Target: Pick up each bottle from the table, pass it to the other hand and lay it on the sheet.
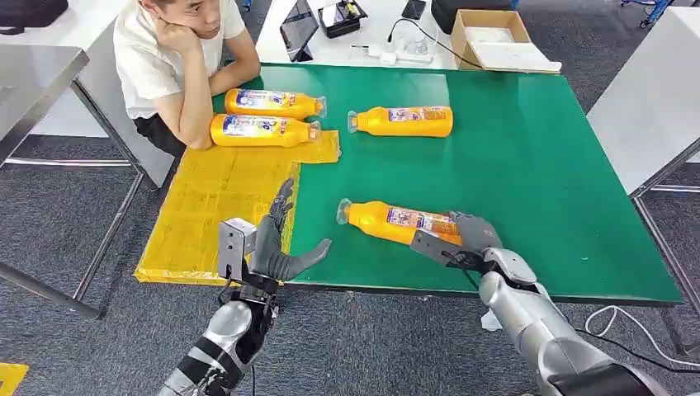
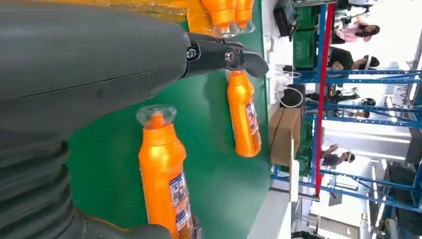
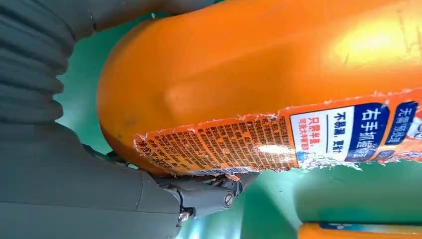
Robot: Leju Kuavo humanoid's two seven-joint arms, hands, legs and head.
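Observation:
An orange bottle point(image 1: 388, 221) lies near the front of the green table point(image 1: 528, 181), cap toward the yellow sheet point(image 1: 215, 206). My right hand point(image 1: 464, 239) grips its base end, fingers wrapped around the body point(image 3: 249, 74). My left hand point(image 1: 276, 247) is open, fingers spread, over the sheet's front right edge, a short way from the cap point(image 2: 157, 115). A second bottle point(image 1: 404, 121) lies on the green surface farther back. Two more bottles point(image 1: 272, 103) point(image 1: 260, 130) lie side by side at the sheet's far end.
A person point(image 1: 177, 58) leans an elbow on the sheet's far left corner, close to the two bottles. A cardboard box point(image 1: 491, 37), a tablet point(image 1: 299, 29) and cables sit on the white table behind. The green table's front edge runs just under my hands.

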